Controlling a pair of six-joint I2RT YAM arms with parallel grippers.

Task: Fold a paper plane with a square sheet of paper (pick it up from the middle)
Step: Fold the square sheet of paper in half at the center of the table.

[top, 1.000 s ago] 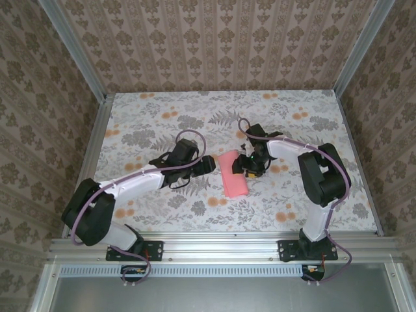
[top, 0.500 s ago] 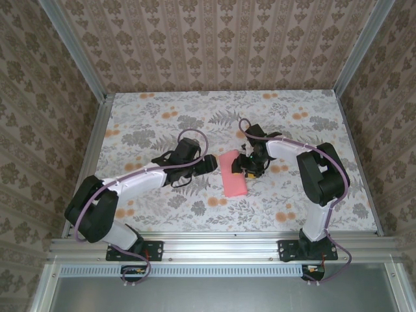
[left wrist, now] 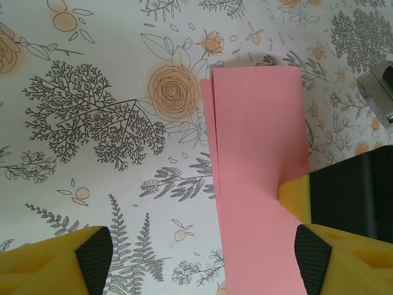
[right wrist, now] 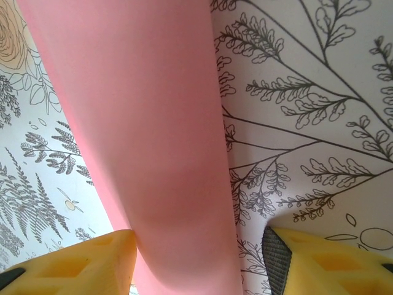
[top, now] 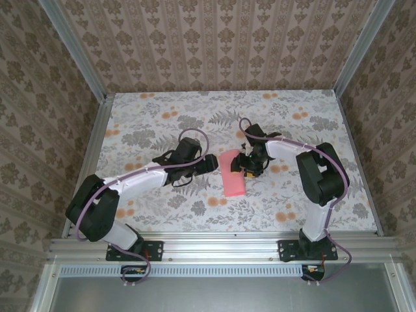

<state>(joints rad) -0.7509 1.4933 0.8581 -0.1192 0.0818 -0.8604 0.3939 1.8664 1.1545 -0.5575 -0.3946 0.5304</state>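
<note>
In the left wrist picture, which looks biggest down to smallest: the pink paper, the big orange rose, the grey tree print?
1. pink paper
2. tree print
3. rose, clearly the smallest

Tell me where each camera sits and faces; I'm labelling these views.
Top external: above and behind the bases, looking down at the table; left arm and right arm flank the pink paper.
Left wrist: wrist-mounted, looks down on the paper; left claw at the bottom corners.
Right wrist: low, close against the paper; right claw at the bottom corners.
Shared: all three show the paper.
</note>
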